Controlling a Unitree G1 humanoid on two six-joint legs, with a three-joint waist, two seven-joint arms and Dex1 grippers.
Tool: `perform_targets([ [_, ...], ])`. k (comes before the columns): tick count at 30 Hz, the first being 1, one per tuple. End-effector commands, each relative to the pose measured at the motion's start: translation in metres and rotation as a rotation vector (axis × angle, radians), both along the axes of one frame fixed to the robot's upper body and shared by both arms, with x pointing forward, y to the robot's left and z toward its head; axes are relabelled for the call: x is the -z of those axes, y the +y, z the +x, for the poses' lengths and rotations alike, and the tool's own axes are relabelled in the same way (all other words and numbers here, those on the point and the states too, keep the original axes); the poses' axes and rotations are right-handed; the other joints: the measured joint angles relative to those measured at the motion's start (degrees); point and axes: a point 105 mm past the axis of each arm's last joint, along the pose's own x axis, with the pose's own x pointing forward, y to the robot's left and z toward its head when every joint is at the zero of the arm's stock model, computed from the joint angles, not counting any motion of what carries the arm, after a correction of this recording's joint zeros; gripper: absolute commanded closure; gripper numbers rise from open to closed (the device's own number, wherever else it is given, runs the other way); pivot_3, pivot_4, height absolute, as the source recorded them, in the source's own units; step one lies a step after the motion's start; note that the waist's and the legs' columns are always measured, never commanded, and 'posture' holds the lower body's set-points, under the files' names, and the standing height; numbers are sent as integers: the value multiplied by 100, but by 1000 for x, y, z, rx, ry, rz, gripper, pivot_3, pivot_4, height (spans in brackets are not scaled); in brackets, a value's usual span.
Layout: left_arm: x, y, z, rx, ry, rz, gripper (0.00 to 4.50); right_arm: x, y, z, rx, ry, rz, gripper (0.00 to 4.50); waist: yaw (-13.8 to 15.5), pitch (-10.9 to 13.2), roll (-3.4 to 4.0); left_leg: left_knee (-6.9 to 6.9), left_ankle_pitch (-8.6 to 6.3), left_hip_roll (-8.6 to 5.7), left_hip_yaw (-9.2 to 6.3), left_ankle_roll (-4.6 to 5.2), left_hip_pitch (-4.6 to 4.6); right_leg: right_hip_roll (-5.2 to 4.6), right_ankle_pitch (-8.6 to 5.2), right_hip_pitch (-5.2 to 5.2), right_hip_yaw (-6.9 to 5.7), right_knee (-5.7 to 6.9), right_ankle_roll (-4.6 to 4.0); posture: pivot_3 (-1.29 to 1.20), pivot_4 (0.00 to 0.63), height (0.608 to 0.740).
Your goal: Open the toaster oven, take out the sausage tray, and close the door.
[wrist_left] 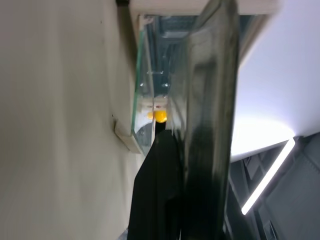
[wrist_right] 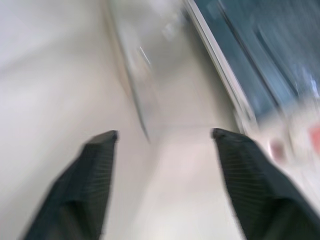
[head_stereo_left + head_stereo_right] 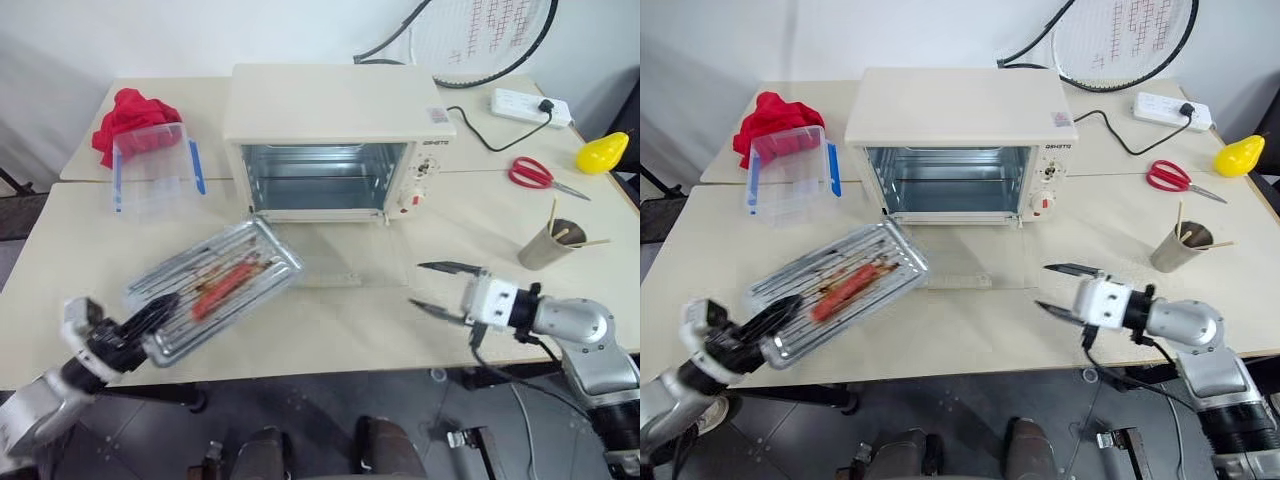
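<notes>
The left gripper (image 3: 150, 318) was clamped on the near-left corner of the sausage tray (image 3: 215, 285), which hung tilted left of the lowered door (image 3: 335, 262) of the toaster oven (image 3: 335, 140). The right gripper (image 3: 432, 288) stood spread and empty, right of the door. The left wrist view caught the tray edge-on, hiding the sausage (image 3: 222, 285).

We cannot read the small print on the toaster oven (image 3: 335, 130) control panel. The racket (image 3: 1120, 40) is cut off by the picture's top edge. Behind the clear box (image 3: 152, 165), the red cloth (image 3: 128, 112) is partly hidden. In the right wrist view the open door (image 2: 150, 70) is smeared by blur.
</notes>
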Motion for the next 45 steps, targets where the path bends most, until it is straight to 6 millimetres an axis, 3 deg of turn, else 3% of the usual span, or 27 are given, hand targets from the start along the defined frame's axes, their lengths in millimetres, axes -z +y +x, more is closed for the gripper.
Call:
perform_targets([
  [1, -16, 11, -18, -120, -127, -33, 4500, 0, -13, 9, 44, 67, 85, 2741, -2, -1, 2, 1, 1, 3, 0, -1, 0, -2, 0, -1, 2, 3, -1, 0, 150, 740],
  [7, -4, 19, -40, -370, -145, -100, 4500, 13, -17, 22, 40, 200, 138, 4482, 4, -1, 1, 0, -1, 6, 3, 2, -2, -7, 0, -4, 6, 0, -1, 0, 150, 740],
  [11, 0, 23, -44, -503, -142, -146, 4500, 18, -8, 29, -3, 307, 172, 4482, 37, -2, 0, 8, -1, 4, 3, 2, -2, -9, 0, -1, 7, 2, 0, 0, 150, 740],
  [15, 0, 24, -37, -595, -134, -192, 4500, 19, 12, 51, -20, 350, 255, 4482, 7, -6, -6, 9, -2, 4, 5, 3, -1, -9, 0, 0, 8, 1, -1, 0, 150, 740],
  [19, -3, 25, -32, -633, -141, -215, 4500, 17, 31, 49, -117, 411, 280, 4482, 66, -6, -6, 9, -2, -1, 0, 3, -7, -6, 0, -2, 0, 2, -1, 0, 150, 740],
  [28, -7, 26, -19, -615, -129, -215, 4500, -27, 39, 44, -171, 343, 419, 4482, 139, -5, -6, 15, -6, -3, 3, 9, -11, -4, 0, -1, 2, -2, 0, 0, 150, 740],
  [37, -8, 16, -14, -524, -131, -186, 4500, -102, 36, 50, -145, 175, 616, 4482, 135, -5, -6, 15, -7, -3, 4, 8, -12, -1, 0, -5, 4, -1, 0, 0, 150, 740],
  [42, -8, 11, -12, -469, -120, -155, 4500, -128, 40, 51, -148, 149, 774, 4482, 132, -5, -6, 9, -8, 1, 5, 6, -12, 4, 0, -8, 4, -1, -1, 0, 150, 740],
  [45, -11, -3, -7, -347, -119, -97, 4500, -124, 40, 34, -156, 145, 698, 4482, 170, -5, -7, 9, -8, -2, 2, 6, -18, 3, 0, -12, 3, -1, -1, 0, 150, 740],
])
